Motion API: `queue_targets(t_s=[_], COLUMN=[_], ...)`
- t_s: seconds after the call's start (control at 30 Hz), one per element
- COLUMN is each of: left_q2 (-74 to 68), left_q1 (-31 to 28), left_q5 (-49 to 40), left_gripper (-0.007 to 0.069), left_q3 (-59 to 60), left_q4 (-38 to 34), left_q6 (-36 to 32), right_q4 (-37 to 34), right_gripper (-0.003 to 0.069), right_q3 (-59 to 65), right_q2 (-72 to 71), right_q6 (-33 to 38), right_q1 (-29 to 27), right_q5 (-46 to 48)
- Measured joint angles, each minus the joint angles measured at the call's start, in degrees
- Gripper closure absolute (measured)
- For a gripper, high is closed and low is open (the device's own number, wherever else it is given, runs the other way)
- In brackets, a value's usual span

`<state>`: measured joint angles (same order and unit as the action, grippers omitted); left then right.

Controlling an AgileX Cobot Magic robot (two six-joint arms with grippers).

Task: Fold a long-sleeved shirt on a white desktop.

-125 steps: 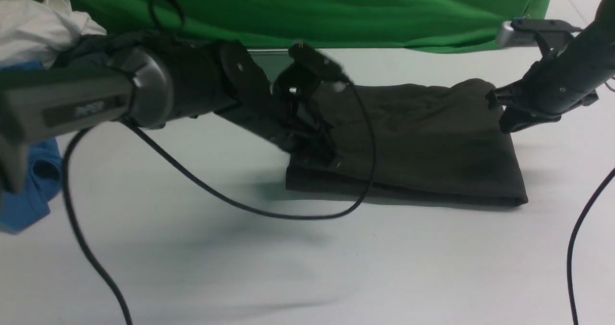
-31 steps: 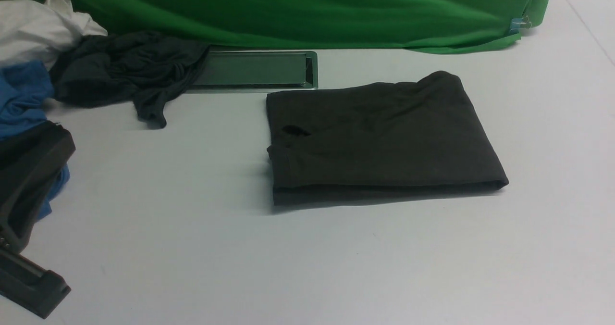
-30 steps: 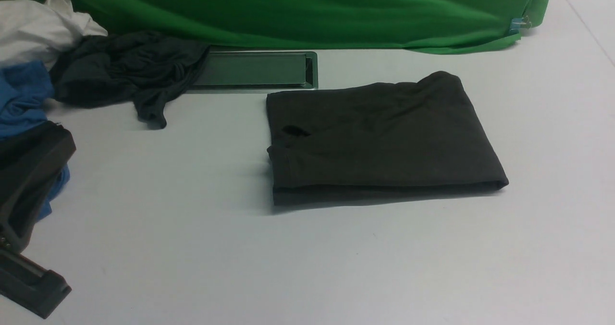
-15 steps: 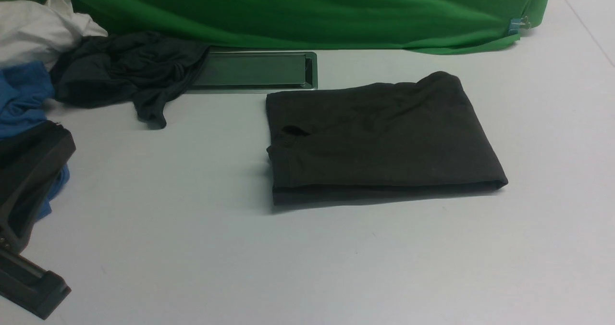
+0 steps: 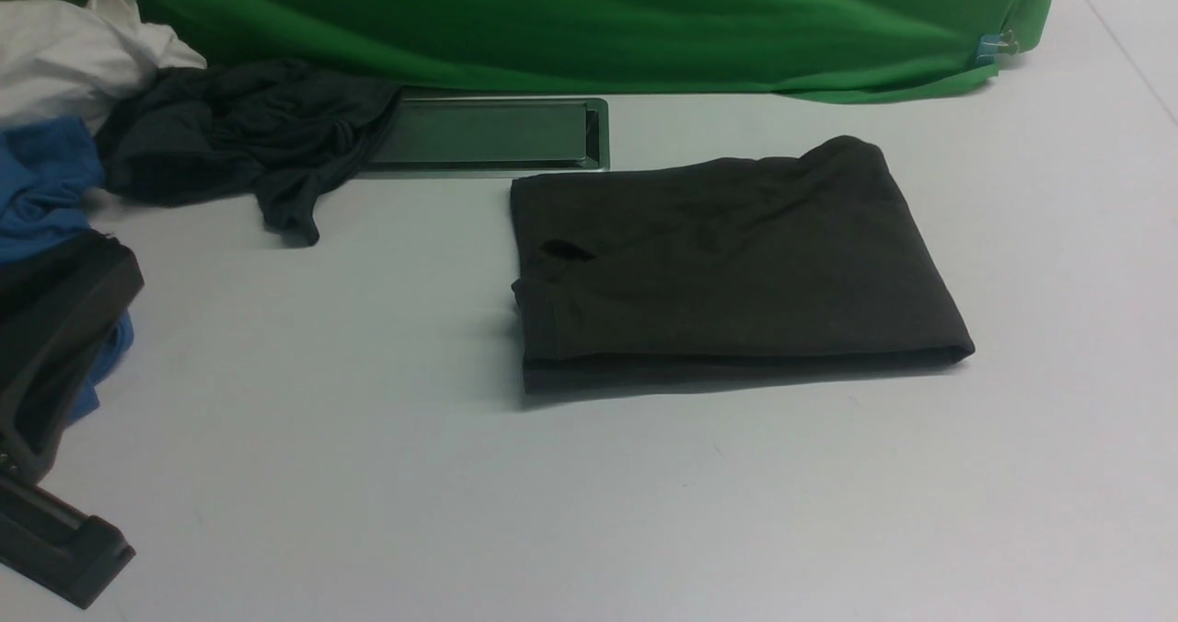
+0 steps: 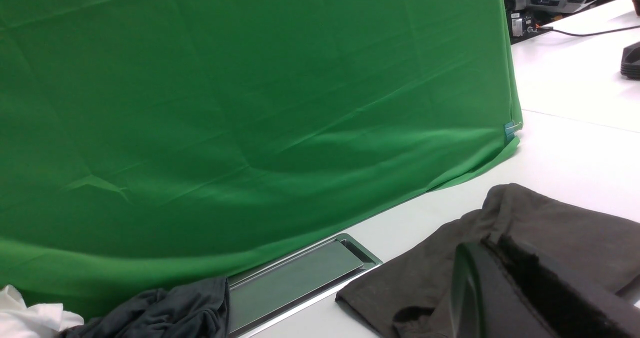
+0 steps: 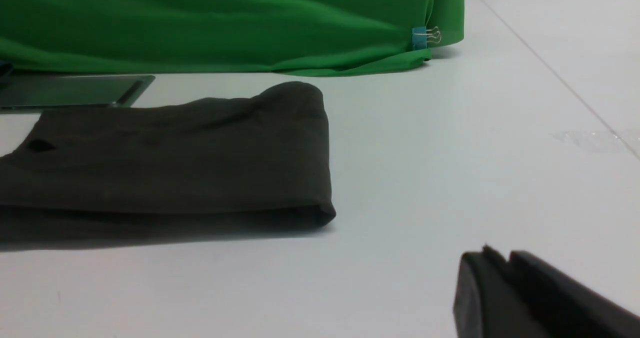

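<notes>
The long-sleeved shirt (image 5: 727,263) lies folded into a flat dark brown-black rectangle in the middle of the white desktop (image 5: 589,512). No label or print shows on it. It also appears in the left wrist view (image 6: 550,228) and the right wrist view (image 7: 175,153). My left gripper (image 6: 492,244) is shut on nothing, off to the shirt's left. A black part of my left arm (image 5: 46,392) shows at the front view's left edge. My right gripper (image 7: 500,258) is shut and empty, low over bare table to the right of the shirt, outside the front view.
A grey-green metal panel (image 5: 479,132) is set into the table behind the shirt's left corner. A slate-grey garment (image 5: 230,134), a blue shirt (image 5: 41,180) and a white cloth (image 5: 74,42) are piled at the back left. A green backdrop (image 5: 589,15) closes the back.
About four seconds ago both arms were at the shirt's ends; they have since pulled back and the shirt lies flat. Over the last second nothing moved.
</notes>
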<state>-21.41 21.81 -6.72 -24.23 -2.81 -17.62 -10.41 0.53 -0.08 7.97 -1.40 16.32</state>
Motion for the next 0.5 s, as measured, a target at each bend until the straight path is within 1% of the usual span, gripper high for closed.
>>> queue_targets(t_s=[0.5], left_q2=[0.00], left_q1=[0.00], left_q5=[0.00], left_gripper=[0.0605], left_q3=[0.00], left_q4=[0.00], left_q6=[0.02], right_q4=[0.00], right_gripper=[0.0572], right_q3=[0.00], right_q2=[0.00], right_q6=[0.00], right_q1=[0.00], right_q5=[0.00])
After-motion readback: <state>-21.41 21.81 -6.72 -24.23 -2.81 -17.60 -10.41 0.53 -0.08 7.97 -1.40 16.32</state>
